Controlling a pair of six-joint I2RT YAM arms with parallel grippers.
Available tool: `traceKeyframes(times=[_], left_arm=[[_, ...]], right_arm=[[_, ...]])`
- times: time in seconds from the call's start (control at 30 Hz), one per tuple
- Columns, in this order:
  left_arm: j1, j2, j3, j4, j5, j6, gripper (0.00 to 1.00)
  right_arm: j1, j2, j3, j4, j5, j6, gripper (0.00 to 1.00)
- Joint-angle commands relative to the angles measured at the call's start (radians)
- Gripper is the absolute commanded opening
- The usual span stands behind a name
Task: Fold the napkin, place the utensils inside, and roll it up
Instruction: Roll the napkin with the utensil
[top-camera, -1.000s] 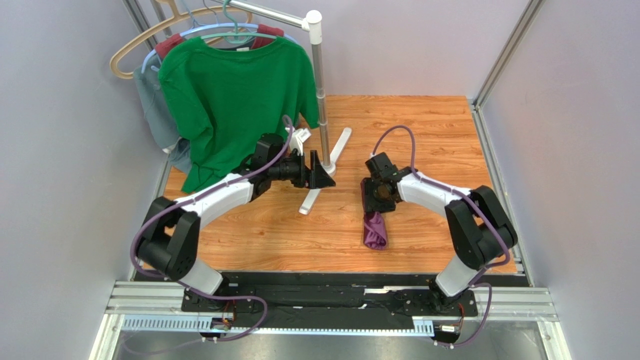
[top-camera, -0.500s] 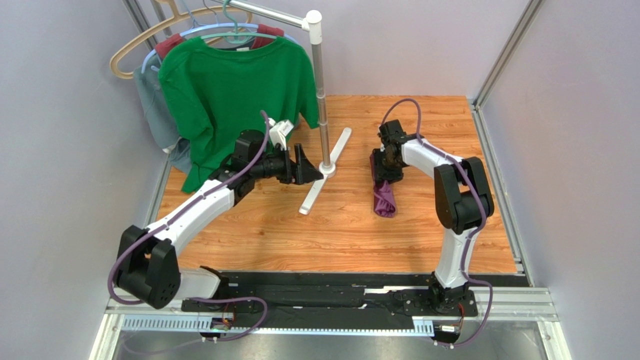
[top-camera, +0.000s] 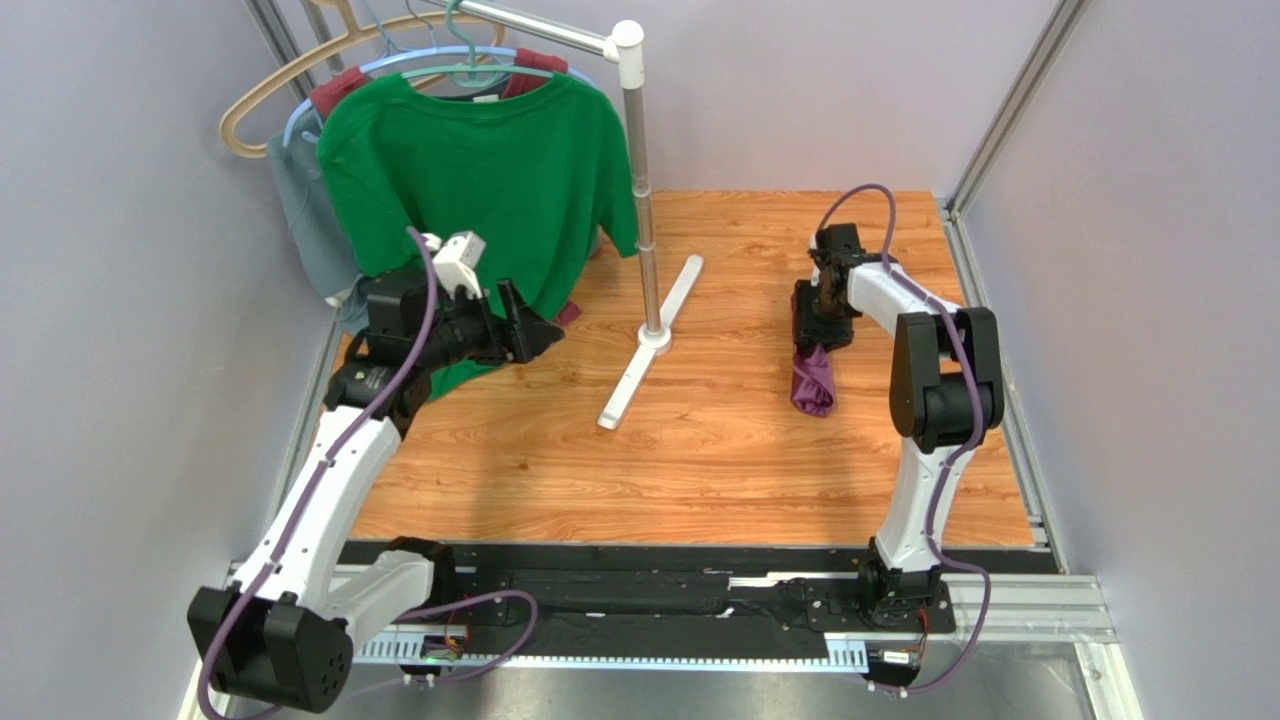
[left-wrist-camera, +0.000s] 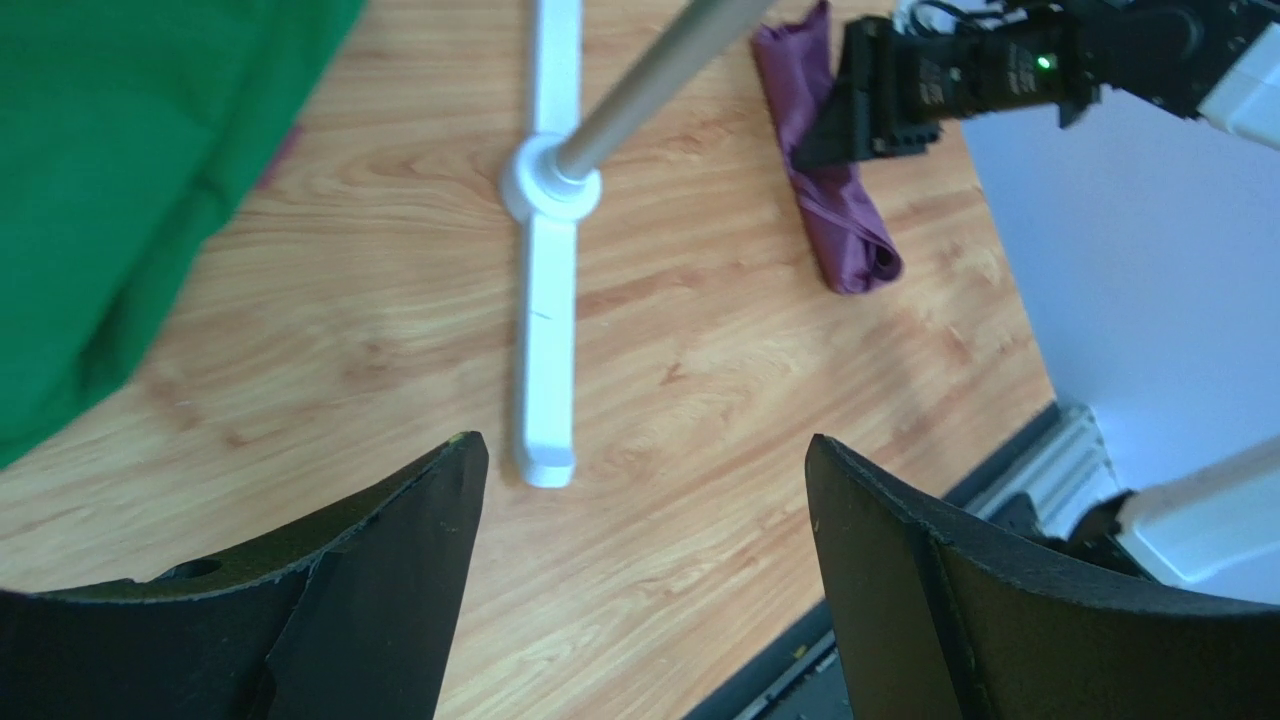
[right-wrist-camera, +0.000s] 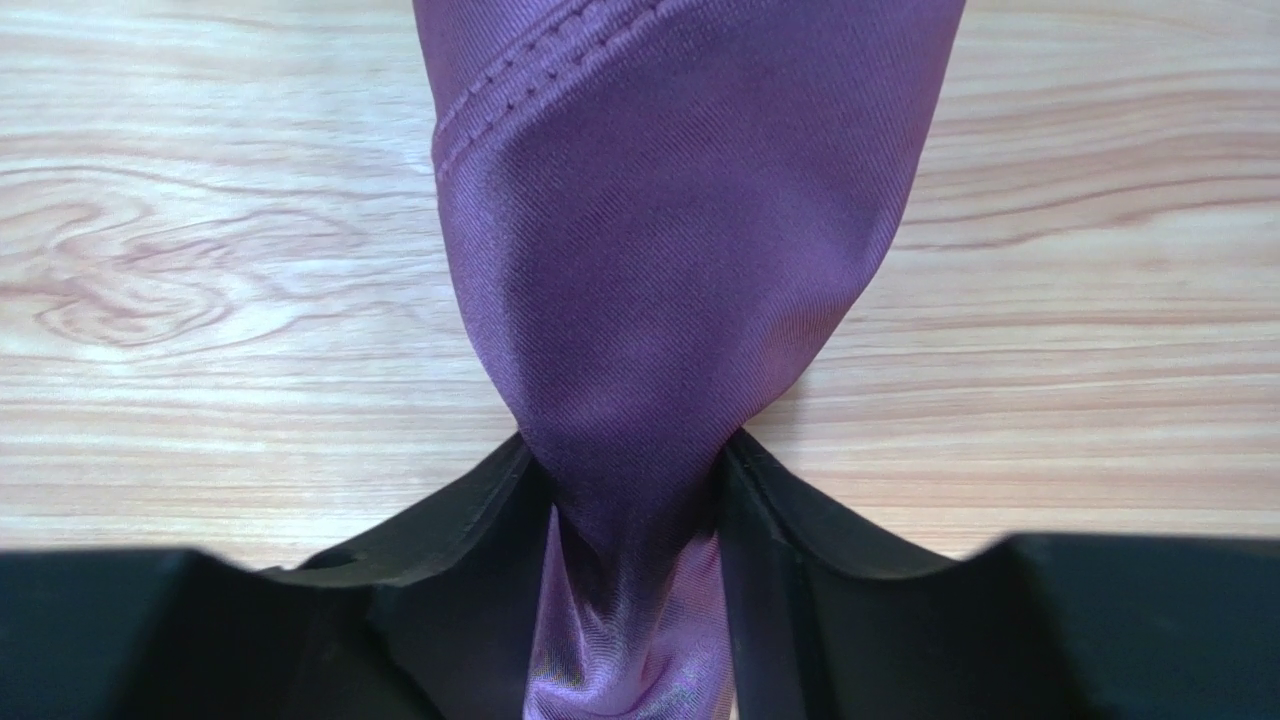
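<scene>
Entry: napkin stage, fold not begun.

1. The napkin (top-camera: 813, 378) is not laid flat. It is gathered into 1 narrow bundle on the desk (top-camera: 721, 465), close to the right edge and toward the far right corner, with its long axis running roughly far to near.
2. The right hand (top-camera: 819, 318) sits over the far end of the bundle. In the right wrist view, both fingers are partly open around a pinched neck of the purple cloth, which fans out wider beyond the tips. Judgement: gripping 1 end lets the rest trail on the wood, so the cloth can be pulled out long before it is spread.
3. The left hand (top-camera: 526, 327) is near the left edge, just beside the hem of the green shirt (top-camera: 466, 195). Its fingers are spread wide with nothing between them, and only bare desk shows in the gap. I cannot tell whether it brushes the shirt. Judgement: it is moving clear of the rack base (top-camera: 649, 342), free to take a 2nd corner.
4. No spoon shows in any view.
</scene>
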Motion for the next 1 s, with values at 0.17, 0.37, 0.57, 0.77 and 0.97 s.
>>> traceKeyframes(times=[0.17,0.37,0.57,0.77,0.97], left_arm=[[0.065,-0.099,0.029,-0.145,-0.080,0.118,0.87],[0.077,-0.107,0.049,-0.167,-0.097,0.128,0.88],[0.103,-0.156,0.072,-0.202,-0.181,0.138,0.90],[0.197,-0.230,0.115,-0.256,-0.229,0.145,0.91],[0.238,-0.354,0.135,-0.282,-0.321,0.170,0.96]], right_arm=[[-0.012,0.013,0.000,-0.034,0.012,-0.036,0.65],[-0.007,-0.115,-0.037,-0.014,-0.060,-0.026,0.80],[-0.001,-0.298,-0.059,-0.026,-0.078,-0.013,0.97],[-0.001,-0.482,-0.092,-0.034,-0.080,0.031,0.97],[0.001,-0.773,-0.241,0.051,-0.046,0.077,0.97]])
